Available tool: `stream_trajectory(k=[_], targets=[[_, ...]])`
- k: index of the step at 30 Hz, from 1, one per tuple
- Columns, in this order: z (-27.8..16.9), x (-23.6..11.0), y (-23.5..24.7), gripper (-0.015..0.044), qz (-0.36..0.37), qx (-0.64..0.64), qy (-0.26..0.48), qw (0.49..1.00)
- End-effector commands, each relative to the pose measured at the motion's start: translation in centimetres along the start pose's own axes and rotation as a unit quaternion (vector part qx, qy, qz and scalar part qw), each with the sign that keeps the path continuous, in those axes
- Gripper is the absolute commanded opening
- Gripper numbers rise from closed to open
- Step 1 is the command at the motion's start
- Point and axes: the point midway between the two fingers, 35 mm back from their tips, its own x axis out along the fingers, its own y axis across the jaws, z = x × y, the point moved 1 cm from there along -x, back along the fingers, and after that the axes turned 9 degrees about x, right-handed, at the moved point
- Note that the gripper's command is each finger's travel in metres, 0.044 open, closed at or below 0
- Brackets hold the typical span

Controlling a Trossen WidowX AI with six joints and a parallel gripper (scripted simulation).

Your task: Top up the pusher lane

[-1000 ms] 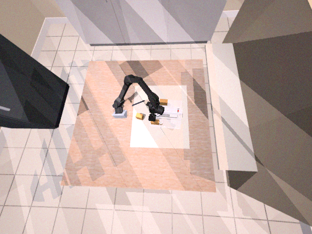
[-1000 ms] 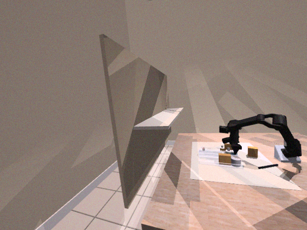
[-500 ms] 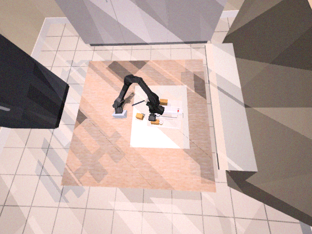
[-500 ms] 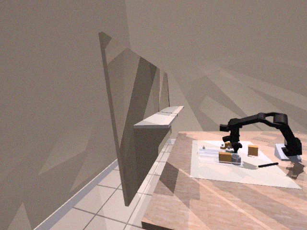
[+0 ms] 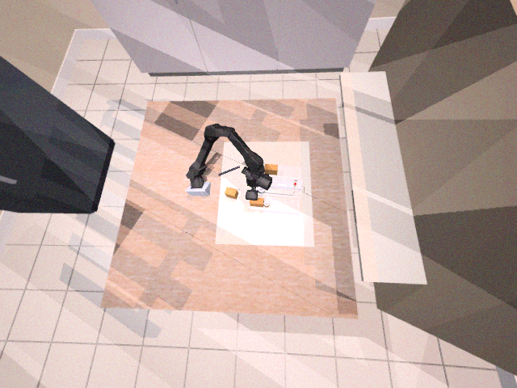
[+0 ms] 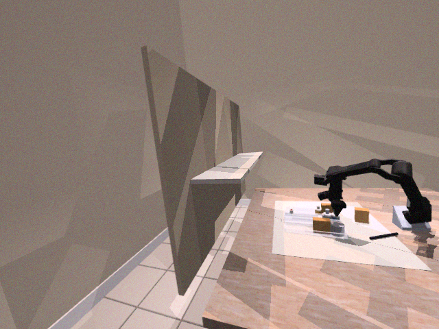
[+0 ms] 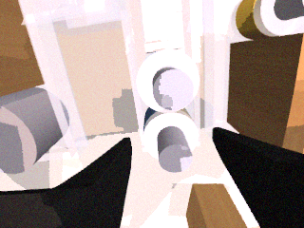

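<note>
Two jars with white lids and grey knobs stand in a row in the clear sprung lane (image 7: 216,90). The front jar (image 7: 173,151) shows a little dark blue under its lid; the rear jar (image 7: 169,81) stands right behind it, its body mostly hidden by its lid. My gripper (image 7: 171,138) (image 6: 337,214) is open, with a finger on each side of the front jar and a gap beside its lid on both sides. The front stop and the pusher plate's contact cannot be made out. A red mark (image 5: 295,183) (image 6: 291,210) shows toward the lane's back.
A grey cylinder (image 7: 35,128) (image 6: 337,229) is to the left of the neighbouring lane, beside an orange block (image 6: 321,224) (image 5: 271,169). A gold-bodied jar (image 7: 247,19) and a brown block (image 7: 263,85) are right. Another block (image 5: 231,192) (image 6: 361,215) and a black stick (image 5: 229,170) (image 6: 383,236) lie nearer the base.
</note>
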Motion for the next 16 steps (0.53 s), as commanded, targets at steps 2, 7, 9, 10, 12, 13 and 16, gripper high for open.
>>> stream_trajectory(k=[2, 7, 9, 10, 12, 13, 16], targets=[[-0.4, -0.2, 0.0, 0.0288, -0.002, -0.002, 0.003, 1.0], [-1.8, -0.4, -0.3, 0.0288, -0.002, -0.002, 0.003, 1.0], [-2.4, -0.4, -0.4, 0.0288, -0.002, -0.002, 0.003, 1.0], [-2.7, -0.4, -0.5, 0.0288, -0.002, -0.002, 0.003, 1.0], [-3.4, -0.5, -0.6, 0.0288, -0.002, -0.001, 0.003, 1.0], [-3.8, -0.5, -0.7, 0.0288, -0.002, -0.001, 0.003, 1.0], [-4.8, -0.5, -0.8, 0.0288, -0.002, -0.001, 0.003, 1.0]])
